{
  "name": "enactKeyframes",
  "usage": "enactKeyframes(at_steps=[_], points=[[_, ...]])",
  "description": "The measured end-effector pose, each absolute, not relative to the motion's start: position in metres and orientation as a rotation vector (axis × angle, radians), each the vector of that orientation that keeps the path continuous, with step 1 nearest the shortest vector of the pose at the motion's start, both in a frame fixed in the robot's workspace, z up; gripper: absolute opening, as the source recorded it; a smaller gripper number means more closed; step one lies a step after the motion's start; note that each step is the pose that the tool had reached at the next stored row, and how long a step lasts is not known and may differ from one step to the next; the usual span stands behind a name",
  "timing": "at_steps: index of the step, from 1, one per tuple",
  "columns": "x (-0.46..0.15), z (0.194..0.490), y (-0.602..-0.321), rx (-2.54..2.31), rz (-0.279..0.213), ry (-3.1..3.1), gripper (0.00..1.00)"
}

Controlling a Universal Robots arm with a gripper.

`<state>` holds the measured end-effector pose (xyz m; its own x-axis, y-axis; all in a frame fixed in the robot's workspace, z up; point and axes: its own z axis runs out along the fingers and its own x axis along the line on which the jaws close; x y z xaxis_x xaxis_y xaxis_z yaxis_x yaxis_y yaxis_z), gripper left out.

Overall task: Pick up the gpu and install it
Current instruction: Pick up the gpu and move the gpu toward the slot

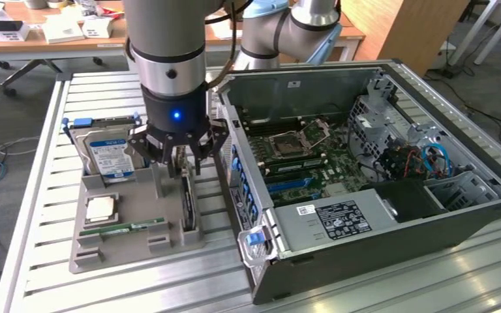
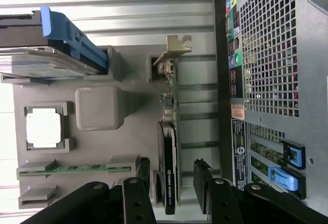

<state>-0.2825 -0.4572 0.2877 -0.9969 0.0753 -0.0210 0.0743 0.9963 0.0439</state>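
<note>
Pick step: gripper, jaws apart, lined up over upright gpu in holder; grasp needs centred, even closing.

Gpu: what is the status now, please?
Gripper open over gpu, fingers either side. Gpu upright in gray holder. Computer case close beside, not touching.

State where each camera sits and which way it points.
Exterior view: raised off the arm, looking down across the table at the open computer case and gray holder; the arm and gripper show.
Wrist view: on the wrist, looking down past its open fingers, which straddle the gpu.
Shared: gpu, hard drive, holder, case.
</note>
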Motion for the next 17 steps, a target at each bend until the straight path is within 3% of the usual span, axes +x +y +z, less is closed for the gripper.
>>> enactKeyframes(at_steps=[17], points=[[-0.280, 0.271, -0.457, 0.117, 0.067, 3.116, 0.47]])
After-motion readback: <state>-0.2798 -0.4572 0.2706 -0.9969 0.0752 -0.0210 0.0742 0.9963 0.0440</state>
